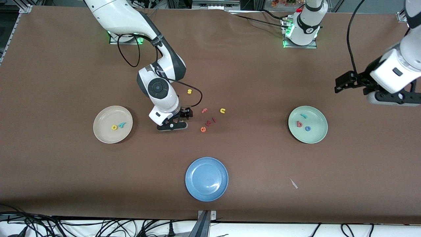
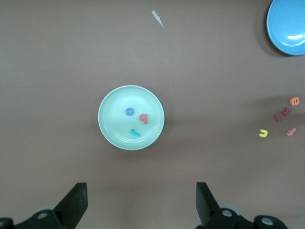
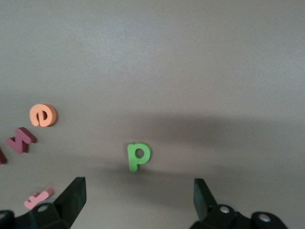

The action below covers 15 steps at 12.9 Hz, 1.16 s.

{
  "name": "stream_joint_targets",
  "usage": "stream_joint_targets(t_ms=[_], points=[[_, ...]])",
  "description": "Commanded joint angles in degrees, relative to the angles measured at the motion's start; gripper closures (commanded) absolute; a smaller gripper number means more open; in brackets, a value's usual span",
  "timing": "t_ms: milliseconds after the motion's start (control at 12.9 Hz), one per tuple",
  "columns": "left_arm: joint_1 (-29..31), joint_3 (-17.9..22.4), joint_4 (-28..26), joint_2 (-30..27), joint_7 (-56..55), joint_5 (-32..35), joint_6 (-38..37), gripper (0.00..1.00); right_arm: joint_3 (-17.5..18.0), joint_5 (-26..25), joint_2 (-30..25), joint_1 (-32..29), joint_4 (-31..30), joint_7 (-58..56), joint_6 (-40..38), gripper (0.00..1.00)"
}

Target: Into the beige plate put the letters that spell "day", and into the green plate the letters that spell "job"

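Note:
The beige plate (image 1: 104, 117) toward the right arm's end holds the yellow "a" (image 1: 114, 127) and the teal "y" (image 1: 122, 124). The green plate (image 1: 316, 132) (image 2: 113, 117) toward the left arm's end holds the teal "j" (image 1: 303, 115) (image 2: 135, 133), the red "b" (image 1: 299, 124) (image 2: 143, 118) and the blue "o" (image 1: 308, 128) (image 2: 129, 111). My right gripper (image 1: 172, 125) (image 3: 138, 200) hangs open, low over the table between the plates. The green "d" (image 3: 138, 155) lies just ahead of its fingertips; the front view hides it. My left gripper (image 1: 391, 97) (image 2: 141, 200) is moving, open, high up near the green plate.
Loose letters lie beside the right gripper: an orange "e" (image 1: 203, 129) (image 3: 43, 115), a pink "f" (image 1: 204, 110) (image 3: 38, 197), a yellow "n" (image 1: 222, 111), a yellow "s" (image 1: 189, 92) and dark red pieces (image 1: 207, 123). A blue plate (image 1: 206, 178) sits nearer the front camera.

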Motion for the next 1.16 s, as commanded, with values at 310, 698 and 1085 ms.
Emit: stream_joint_targets(t_ms=[310,698,1085], points=[[-3.16,3.89,-10.52,-7.31,0.55,2.12,2.88,0.00,0.22,-0.85,4.03,0.12,1.85,-5.90,2.63,0.00],[-2.45,3.19,-10.44,-6.79,0.82,2.30,4.99,0.00,0.22,-1.46,4.99,0.56,1.85,-8.88,5.18,0.01],[-2.19,2.84,-10.26,-6.79,0.90,2.39,4.72,0.00,0.31,-2.88,6.58,0.56,1.85,-8.97,6.32,0.06]])
